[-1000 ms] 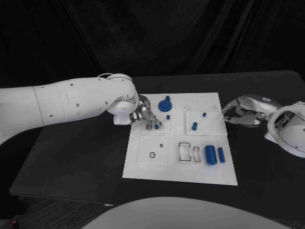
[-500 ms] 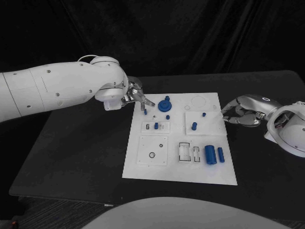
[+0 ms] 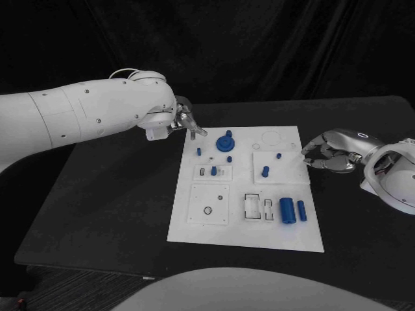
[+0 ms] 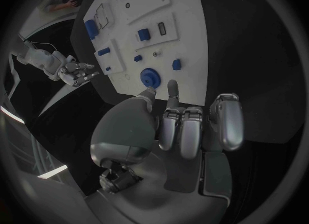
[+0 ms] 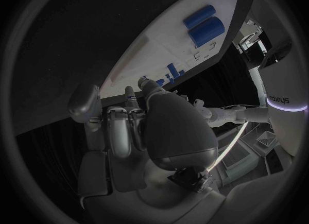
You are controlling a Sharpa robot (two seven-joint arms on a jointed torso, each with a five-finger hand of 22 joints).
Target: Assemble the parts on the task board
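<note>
Head view shows the task board [image 3: 248, 194] flat in the middle of the black table [image 3: 114, 194], with the small blue parts spread over it: a round knobbed part [image 3: 225, 140] near the far edge, a small peg [image 3: 199, 151] just beside it toward the left arm, a short upright part [image 3: 264, 171] in the square plate on the right side, and a fat cylinder [image 3: 286, 209] lying next to a thin cylinder [image 3: 301, 210] at the near right. The left hand [image 3: 185, 121] hangs above the board's far left corner, touching none of the parts; in the left wrist view its fingers [image 4: 183, 131] are curled in side by side with nothing between them, one fingertip reaching out toward the round knobbed part, which lies just beyond it. The right hand [image 3: 331, 155] sits just beside the board's right edge, its fingers [image 5: 119, 126] drawn in together; whether anything is pinched there I cannot tell. By their look the parts are probably light, rigid plastic, smooth enough to slip from metal fingertips, so a pinch across the sides seems best: the cylinders taken around the middle, the knobbed part by its raised stem. Both cylinders would likely roll if nudged, and the board itself could slide on the table under a sideways push
</note>
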